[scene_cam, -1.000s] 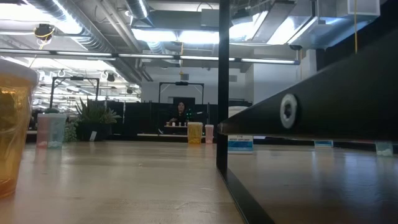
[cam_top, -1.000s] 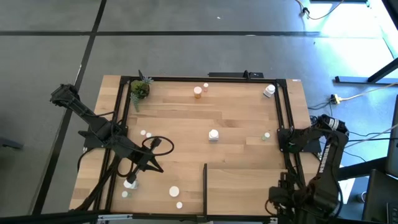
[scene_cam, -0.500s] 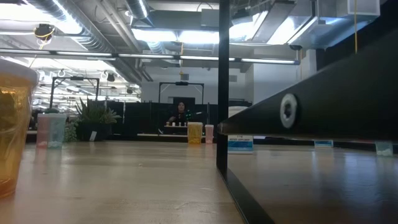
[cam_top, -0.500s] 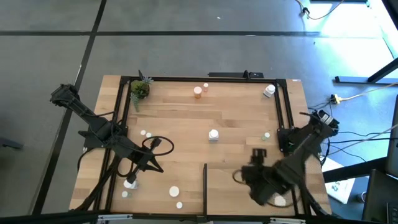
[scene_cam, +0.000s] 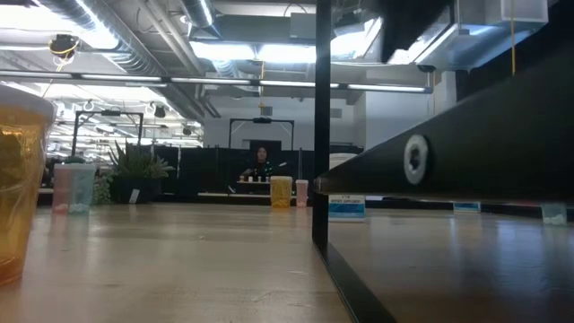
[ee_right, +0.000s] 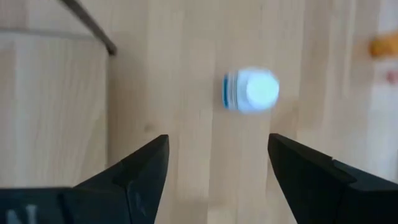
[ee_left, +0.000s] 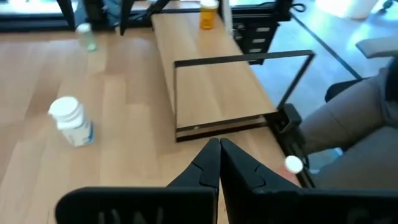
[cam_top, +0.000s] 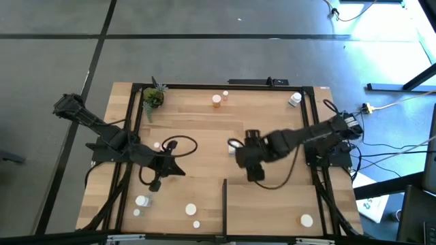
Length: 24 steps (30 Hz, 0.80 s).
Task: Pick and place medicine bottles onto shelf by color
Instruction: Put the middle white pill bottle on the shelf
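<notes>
Medicine bottles with white caps stand scattered on the wooden table. An orange one [cam_top: 216,101] and a white one [cam_top: 294,99] are at the far edge, and several small ones [cam_top: 191,209] stand near left. One white cap [cam_top: 306,220] sits on the shelf [cam_top: 272,207], the near-right panel behind a black strip [cam_top: 224,203]. My right gripper [cam_top: 244,158] hangs open above the table's middle. A white bottle with a blue label [ee_right: 252,90] stands just beyond its fingers [ee_right: 149,168]. My left gripper [cam_top: 181,171] is shut and holds nothing, left of centre.
A small potted plant [cam_top: 152,97] stands at the far left corner. The shelf's black frame [scene_cam: 321,126] rises upright from the table. An amber bottle [scene_cam: 18,179] stands close to the low camera. A person [scene_cam: 260,161] sits far back in the room.
My right arm has swung from the table's right edge across the shelf to the table's middle, above the white bottle. A white-capped bottle now shows on the shelf where the arm passed. My left gripper has drifted slightly toward the far edge.
</notes>
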Available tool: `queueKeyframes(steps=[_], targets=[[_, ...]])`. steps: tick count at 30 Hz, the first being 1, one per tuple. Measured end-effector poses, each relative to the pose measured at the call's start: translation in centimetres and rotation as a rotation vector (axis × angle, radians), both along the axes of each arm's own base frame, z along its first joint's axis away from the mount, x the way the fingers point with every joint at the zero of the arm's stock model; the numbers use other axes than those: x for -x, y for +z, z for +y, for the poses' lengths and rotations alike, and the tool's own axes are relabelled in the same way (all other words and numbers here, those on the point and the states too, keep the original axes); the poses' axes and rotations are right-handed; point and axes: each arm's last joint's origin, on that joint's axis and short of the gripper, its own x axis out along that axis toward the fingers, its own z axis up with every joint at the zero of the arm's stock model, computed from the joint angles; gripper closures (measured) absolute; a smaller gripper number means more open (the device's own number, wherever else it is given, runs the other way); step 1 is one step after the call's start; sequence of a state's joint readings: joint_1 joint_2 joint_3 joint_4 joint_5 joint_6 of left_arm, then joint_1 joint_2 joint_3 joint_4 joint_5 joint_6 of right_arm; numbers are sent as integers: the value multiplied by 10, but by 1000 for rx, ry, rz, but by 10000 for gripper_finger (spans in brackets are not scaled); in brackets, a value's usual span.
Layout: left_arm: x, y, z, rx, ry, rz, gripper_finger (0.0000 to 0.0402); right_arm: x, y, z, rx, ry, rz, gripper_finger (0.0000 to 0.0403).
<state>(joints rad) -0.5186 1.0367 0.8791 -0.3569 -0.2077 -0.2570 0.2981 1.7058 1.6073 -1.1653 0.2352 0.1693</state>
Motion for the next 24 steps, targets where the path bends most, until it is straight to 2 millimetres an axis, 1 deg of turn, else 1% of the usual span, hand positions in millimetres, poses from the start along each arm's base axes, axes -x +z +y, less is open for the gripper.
queueKeyframes(steps=[5,9,14,24], targets=[[-1,-2,4,16,34,24,401,-11,1,-30,0,25,-21,128],[-1,-2,5,19,38,25,401,-14,-5,-45,8,15,-9,128],[-1,-2,5,51,59,41,401,-21,-19,-50,-50,73,-45,128],[-1,-2,5,82,98,49,401,-28,-42,-50,-43,117,-119,128]])
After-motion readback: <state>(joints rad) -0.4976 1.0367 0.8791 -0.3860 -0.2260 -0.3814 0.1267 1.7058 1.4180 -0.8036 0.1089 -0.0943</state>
